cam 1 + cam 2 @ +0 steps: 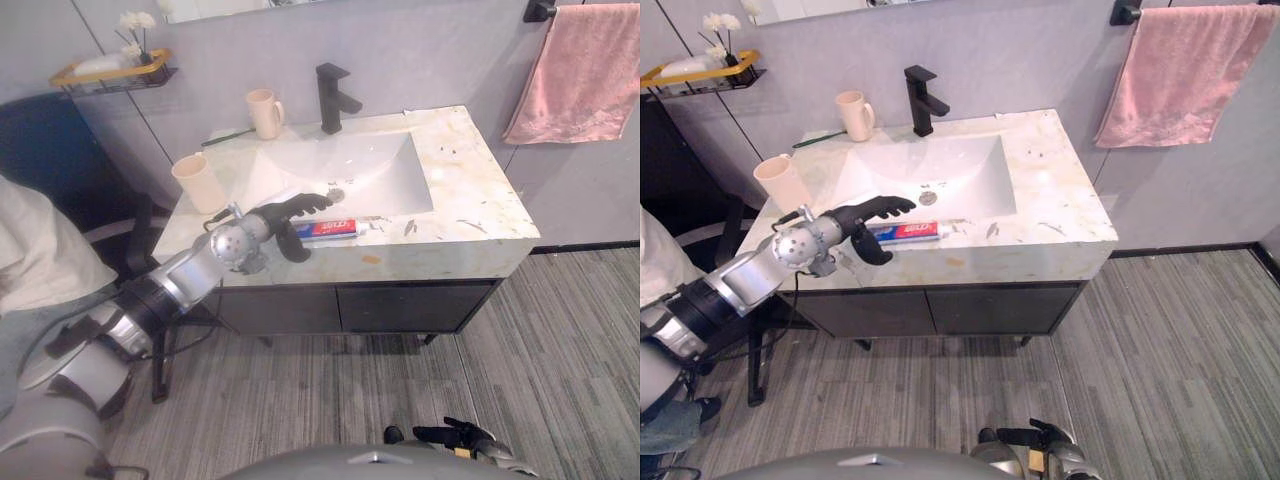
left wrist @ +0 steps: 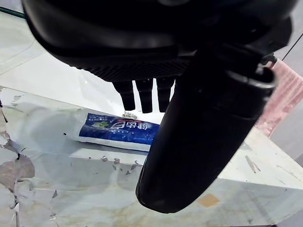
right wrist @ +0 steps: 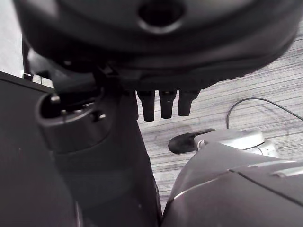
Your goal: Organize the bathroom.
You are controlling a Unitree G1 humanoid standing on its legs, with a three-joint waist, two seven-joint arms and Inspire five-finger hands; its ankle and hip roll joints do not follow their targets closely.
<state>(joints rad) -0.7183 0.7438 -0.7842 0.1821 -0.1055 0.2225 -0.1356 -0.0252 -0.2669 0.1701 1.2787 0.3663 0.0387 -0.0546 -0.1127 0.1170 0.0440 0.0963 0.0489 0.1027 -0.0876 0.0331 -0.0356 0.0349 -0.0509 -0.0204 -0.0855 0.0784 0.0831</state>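
Toothpaste [image 1: 327,229] lies flat on the counter [image 1: 470,210], just under the left hand [image 1: 290,222], whose straight fingers reach over it while the thumb hangs in front, not gripping. Beyond the fingers sits the sink [image 1: 340,165]; the right hand [image 3: 163,101] hangs low over the floor, fingers relaxed

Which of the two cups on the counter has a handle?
The back cup, standing beside the black faucet, has a handle on its side. The other cup, at the counter's left edge nearer the left hand, is a plain tumbler without one.
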